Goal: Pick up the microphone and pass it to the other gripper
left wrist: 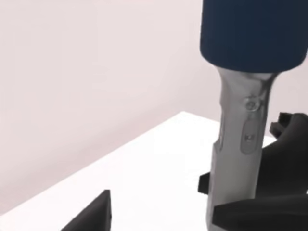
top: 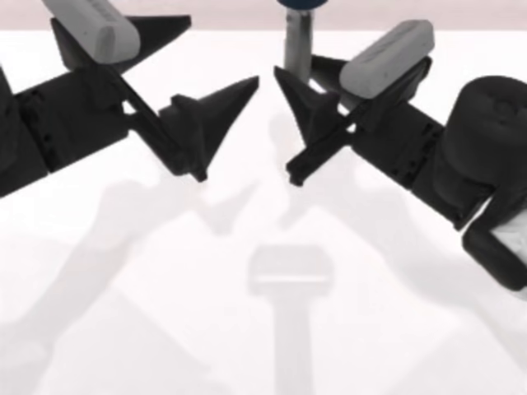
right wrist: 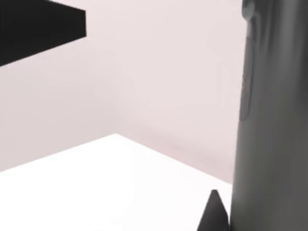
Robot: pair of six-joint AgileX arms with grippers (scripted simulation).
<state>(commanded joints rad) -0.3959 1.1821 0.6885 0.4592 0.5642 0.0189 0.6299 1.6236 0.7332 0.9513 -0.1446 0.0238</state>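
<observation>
Fingers (top: 306, 97) of the right gripper (top: 298, 90), black and pointed, are clamped on the grey metallic handle of the stick-shaped microphone (top: 296, 41), which stands upright above the table with its rounded navy-blue foam head uppermost, at the far middle of the top view. In the left wrist view the microphone (left wrist: 240, 139) shows its handle with a small oval switch, the right gripper's black fingers (left wrist: 274, 178) around its lower part. In the right wrist view the handle (right wrist: 269, 125) fills one side, a black fingertip (right wrist: 214, 214) just beside it.

The left gripper (top: 221, 123) sits close by to the left of the microphone, apart from it, its two triangular fingers spread wide and holding nothing. Both black jointed arms reach in from the sides over the white table (top: 123, 329), each carrying a light grey oblong block (top: 387, 56) on its wrist.
</observation>
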